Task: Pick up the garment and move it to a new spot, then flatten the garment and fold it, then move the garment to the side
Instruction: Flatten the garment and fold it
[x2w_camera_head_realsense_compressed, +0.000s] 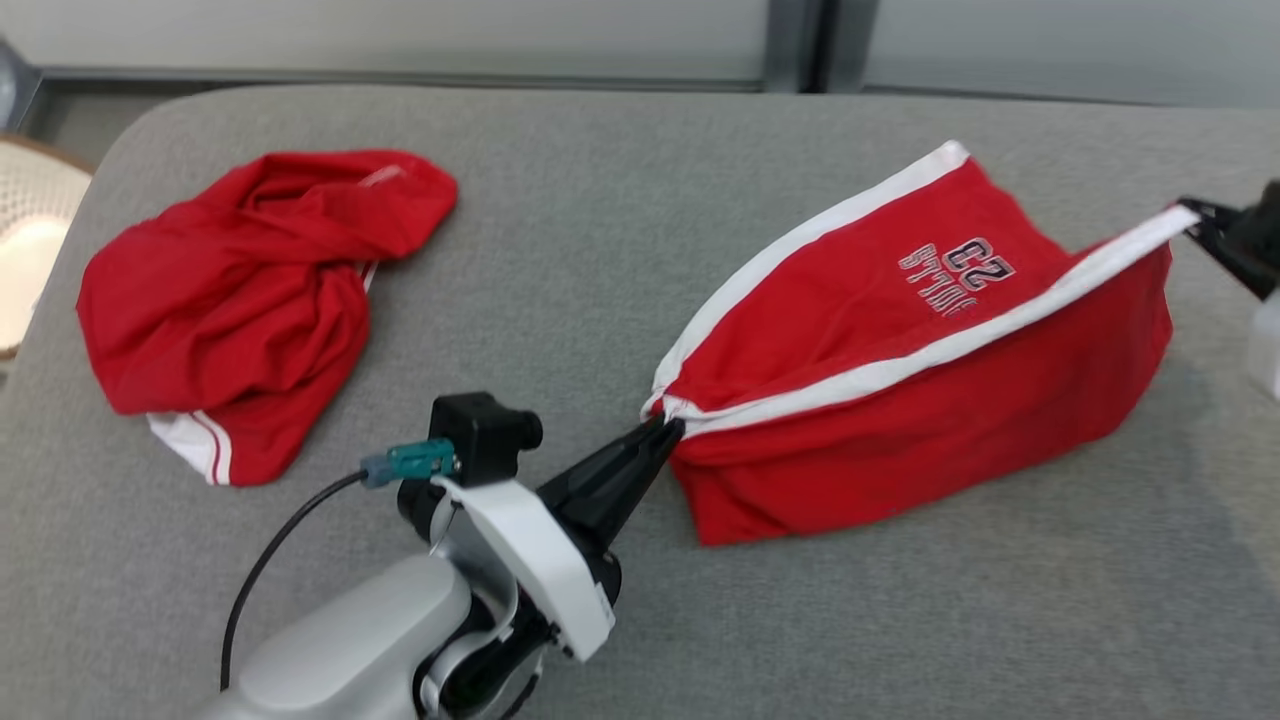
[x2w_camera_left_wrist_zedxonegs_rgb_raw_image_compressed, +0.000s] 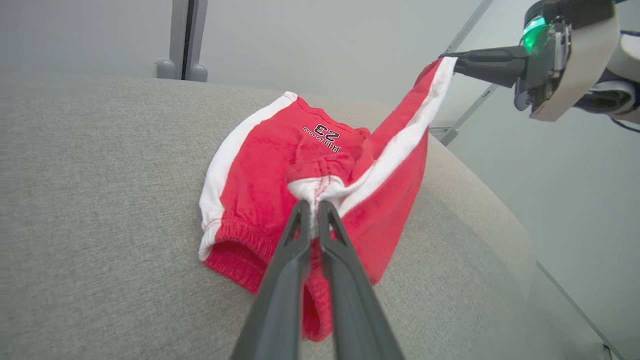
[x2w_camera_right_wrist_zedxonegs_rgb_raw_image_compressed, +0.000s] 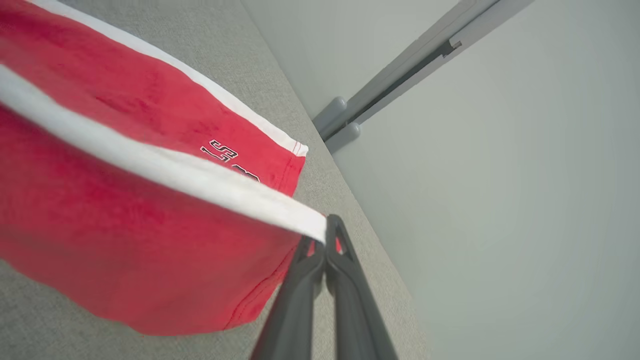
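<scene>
A pair of red shorts with white side stripes and a "23" print hangs stretched above the grey cushion, its far part resting on the fabric. My left gripper is shut on the waistband end of the shorts, and the pinch is plain in the left wrist view. My right gripper is shut on the white-striped hem corner at the right edge; the right wrist view shows its tips clamped on that corner of the shorts. In the left wrist view the right gripper holds the raised end.
A second red garment lies crumpled at the cushion's left. A pale round object sits past the left edge. A grey wall with a vertical post rises behind. The cushion's right edge drops off near the right gripper.
</scene>
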